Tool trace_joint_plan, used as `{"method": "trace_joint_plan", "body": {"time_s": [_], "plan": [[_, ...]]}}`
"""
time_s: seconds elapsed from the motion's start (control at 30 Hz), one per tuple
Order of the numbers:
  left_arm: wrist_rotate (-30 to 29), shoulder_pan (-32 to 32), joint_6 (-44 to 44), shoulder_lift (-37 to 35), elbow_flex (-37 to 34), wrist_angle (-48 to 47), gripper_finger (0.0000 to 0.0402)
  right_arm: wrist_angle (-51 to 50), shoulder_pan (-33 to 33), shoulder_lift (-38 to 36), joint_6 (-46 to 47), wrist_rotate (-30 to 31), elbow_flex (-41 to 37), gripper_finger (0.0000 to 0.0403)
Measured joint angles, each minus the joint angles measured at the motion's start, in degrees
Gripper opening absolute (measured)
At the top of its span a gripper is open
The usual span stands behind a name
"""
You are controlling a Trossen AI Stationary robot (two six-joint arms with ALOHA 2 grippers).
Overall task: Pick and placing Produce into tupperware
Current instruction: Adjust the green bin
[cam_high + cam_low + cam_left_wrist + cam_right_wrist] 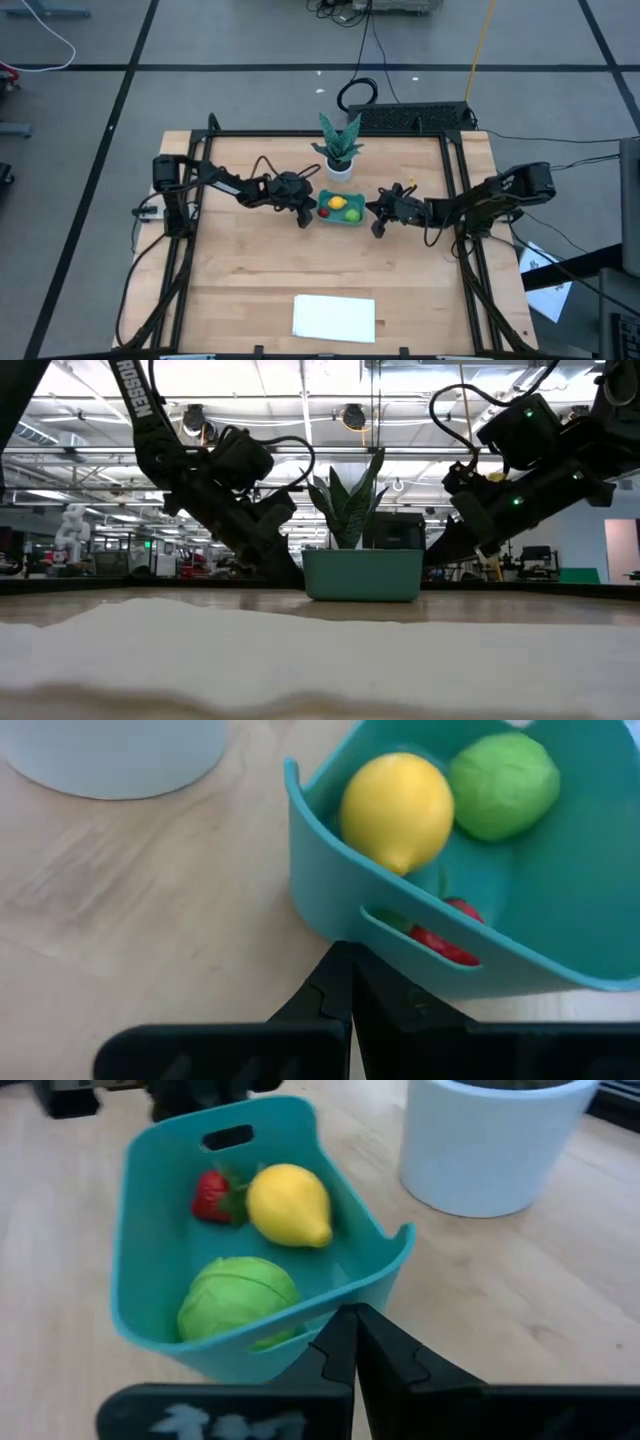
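Observation:
The teal tupperware (pixel 340 208) stands on the wooden table just in front of the potted plant. Inside it lie a yellow lemon (pixel 397 810), a round lime-green fruit (pixel 503 785) and a small red fruit (pixel 445 935). My left gripper (pixel 305 218) is shut and slants down at the tupperware's left end, below the handle slot (pixel 400 920). My right gripper (pixel 378 228) is shut too, at the tupperware's right end (pixel 330 1310), with the fruits (pixel 288 1204) showing beyond it. My left gripper's shut tips (pixel 348 960) stand right at the outer wall of the tupperware's left end, under the handle slot; whether they touch it I cannot tell. My right gripper's shut tips (pixel 350 1320) stand right at the right end wall; whether they touch it I cannot tell.
A green plant in a white pot (pixel 338 150) stands right behind the tupperware, close to both grippers. A flat white sheet (pixel 334 318) lies near the table's front edge. Bare wood stretches between the sheet and the tupperware.

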Motion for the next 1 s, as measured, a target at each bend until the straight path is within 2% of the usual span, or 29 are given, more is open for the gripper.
{"method": "trace_joint_plan", "body": {"time_s": [0.33,1.0], "plan": [[0.5,-0.5,-0.3,0.0,0.2,-0.3,0.0000,0.1,-2.6,0.0,-1.1,-4.0,0.0,0.0000],[-0.1,-1.6,-0.1,0.0,0.3,-0.1,0.0000,-0.9,-2.7,0.0,0.4,-4.7,0.0,0.0000]]}}
